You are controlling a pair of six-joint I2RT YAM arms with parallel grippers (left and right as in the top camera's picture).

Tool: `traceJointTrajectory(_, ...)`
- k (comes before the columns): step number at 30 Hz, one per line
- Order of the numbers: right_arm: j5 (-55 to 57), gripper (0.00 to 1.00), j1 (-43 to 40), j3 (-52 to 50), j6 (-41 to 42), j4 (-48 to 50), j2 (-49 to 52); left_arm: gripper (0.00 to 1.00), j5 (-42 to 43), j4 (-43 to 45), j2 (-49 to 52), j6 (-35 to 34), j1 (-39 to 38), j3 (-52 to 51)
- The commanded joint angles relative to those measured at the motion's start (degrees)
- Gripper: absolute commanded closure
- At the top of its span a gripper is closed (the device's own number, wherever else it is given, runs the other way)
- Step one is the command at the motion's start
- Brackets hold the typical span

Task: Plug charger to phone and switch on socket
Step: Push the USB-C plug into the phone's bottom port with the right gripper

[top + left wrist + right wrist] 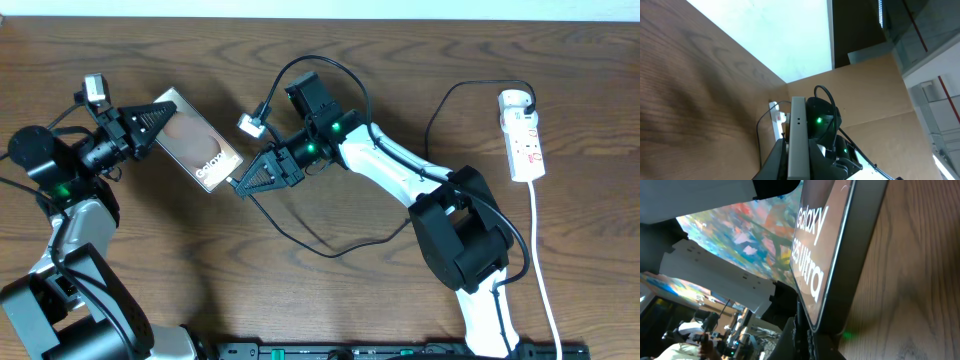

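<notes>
The phone [196, 142] is held off the table, slanting from upper left to lower right, with its white lettering at the lower end. My left gripper [158, 118] is shut on its upper left end; the left wrist view shows the phone edge-on [797, 131] between the jaws [797, 167]. My right gripper [240, 183] is at the phone's lower right end, its fingers [812, 341] shut on the plug tip of the charger [300, 238]. The tip itself is hidden. The phone fills the middle of the right wrist view [816, 250]. The socket [524, 135] lies at the far right.
The charger's black cable loops over the table below my right arm and runs up to the socket's top end. The socket's white cord [540, 260] runs toward the front edge. A black rail [400, 351] lies along the front. The socket also shows in the left wrist view [776, 119].
</notes>
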Motion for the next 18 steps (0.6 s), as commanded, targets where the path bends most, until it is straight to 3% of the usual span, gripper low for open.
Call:
traceJointTrajectory(1,-1.5,0.99,-0.7,0.7,1.0,0.2,0.3,0.93,1.0,0.5,-0.4,0.4,-0.1,0.3)
traceJointTrajectory(18,-0.2,0.99,-1.6,0.7,7.6,5.7,0.3,0.93,1.1,0.5,-0.4,0.9,-0.1,0.3)
